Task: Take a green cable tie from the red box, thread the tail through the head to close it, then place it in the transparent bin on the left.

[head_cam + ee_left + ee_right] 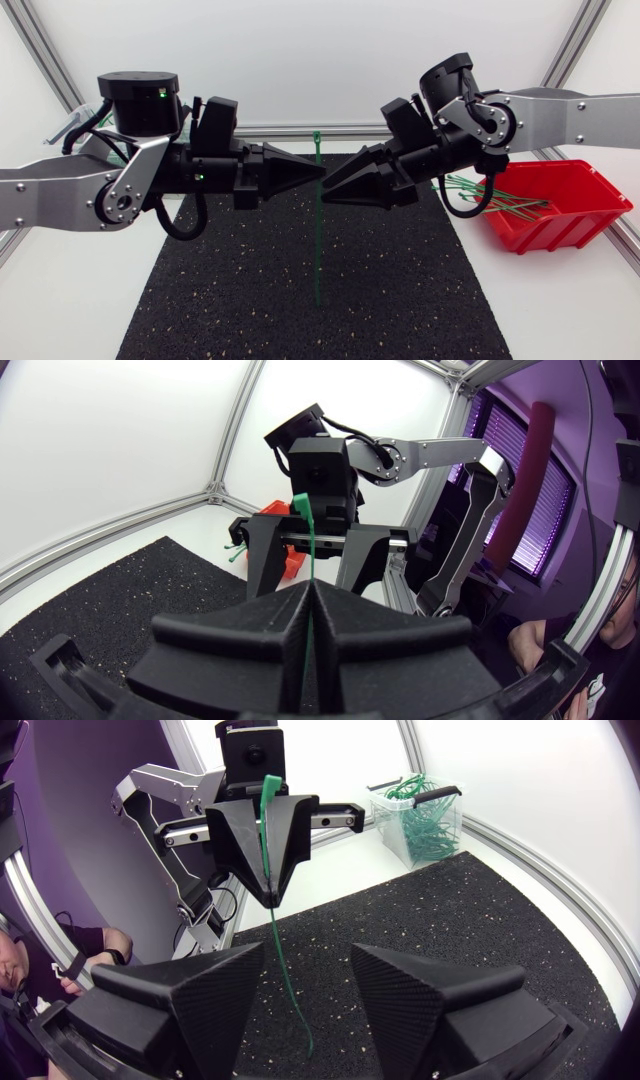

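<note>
Overhead, the transparent bin [440,820] stands far left on the surface [60,290], the left tool [320,171] is clamped on an upright green cable tie [316,250] over the black mat [230,290], the right tool [326,192] faces it, fingers apart, and the red box [590,215] lies right.
</note>
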Tool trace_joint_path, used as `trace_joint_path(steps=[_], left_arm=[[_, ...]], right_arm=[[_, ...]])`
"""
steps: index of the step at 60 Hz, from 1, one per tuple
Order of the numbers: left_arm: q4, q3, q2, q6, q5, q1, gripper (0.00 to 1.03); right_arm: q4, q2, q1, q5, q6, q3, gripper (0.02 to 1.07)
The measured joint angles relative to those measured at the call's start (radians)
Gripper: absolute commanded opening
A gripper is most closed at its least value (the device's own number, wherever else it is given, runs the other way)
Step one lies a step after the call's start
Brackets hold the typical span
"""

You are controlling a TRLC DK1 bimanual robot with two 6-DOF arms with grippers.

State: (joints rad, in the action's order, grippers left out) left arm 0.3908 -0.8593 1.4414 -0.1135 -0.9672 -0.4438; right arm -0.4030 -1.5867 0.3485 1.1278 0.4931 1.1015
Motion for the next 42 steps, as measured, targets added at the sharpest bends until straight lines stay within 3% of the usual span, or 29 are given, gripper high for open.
trace_joint_path(steps=[18, 37, 42], left_arm=[[0.004, 0.0, 0.013, -0.011, 0.0, -0.011, 0.04], [0.01, 0.0, 0.013, -0.018, 0.0, -0.011, 0.04], [0.01, 0.0, 0.013, -0.018, 0.001, -0.011, 0.04]], right_arm=[[0.003, 0.0, 0.026, 0.02, 0.0, 0.0, 0.22], [0.011, 0.0, 0.026, 0.029, 0.0, -0.002, 0.07], [0.011, 0.0, 0.026, 0.035, 0.0, -0.002, 0.08]])
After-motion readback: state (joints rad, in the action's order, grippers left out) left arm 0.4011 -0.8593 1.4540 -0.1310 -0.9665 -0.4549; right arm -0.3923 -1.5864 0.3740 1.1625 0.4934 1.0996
